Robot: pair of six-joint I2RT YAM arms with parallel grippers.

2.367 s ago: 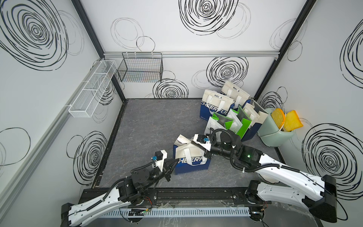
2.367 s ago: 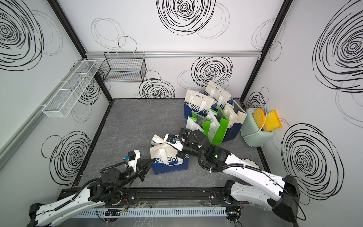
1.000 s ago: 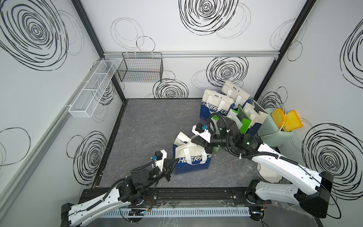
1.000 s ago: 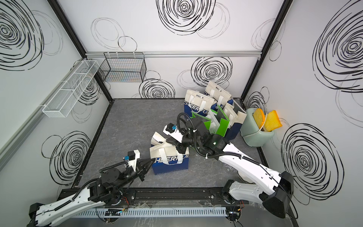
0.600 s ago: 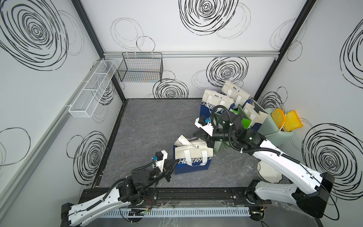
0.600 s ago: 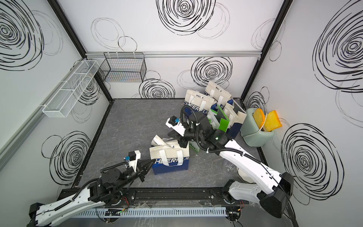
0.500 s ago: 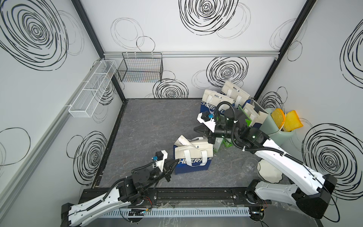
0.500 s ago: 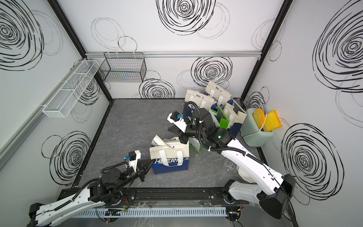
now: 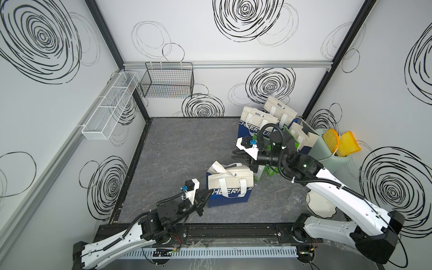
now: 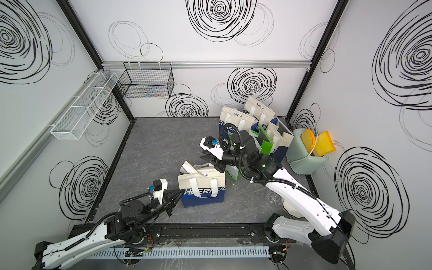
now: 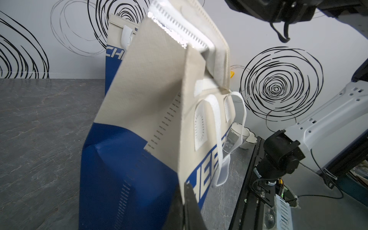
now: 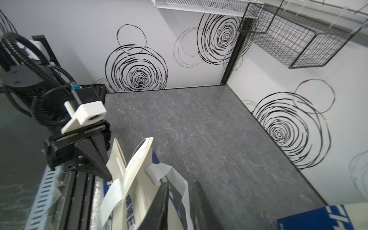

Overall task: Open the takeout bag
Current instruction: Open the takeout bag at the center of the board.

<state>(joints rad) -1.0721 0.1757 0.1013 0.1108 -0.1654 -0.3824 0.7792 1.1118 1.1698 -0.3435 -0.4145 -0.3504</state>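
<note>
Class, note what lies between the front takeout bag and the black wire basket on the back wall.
Only bare grey floor lies between the takeout bag and the black wire basket, in both top views.

Both top views: high, looking down on whole desk (image 9: 187, 145). Wrist views: close in; each catches the takeout bag (image 11: 155, 99).

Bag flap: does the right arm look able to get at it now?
Likely yes: the right gripper is just starting to open, higher up and some way off the flap, nothing between them; the left gripper sits at the bag's near corner, aside.
</note>
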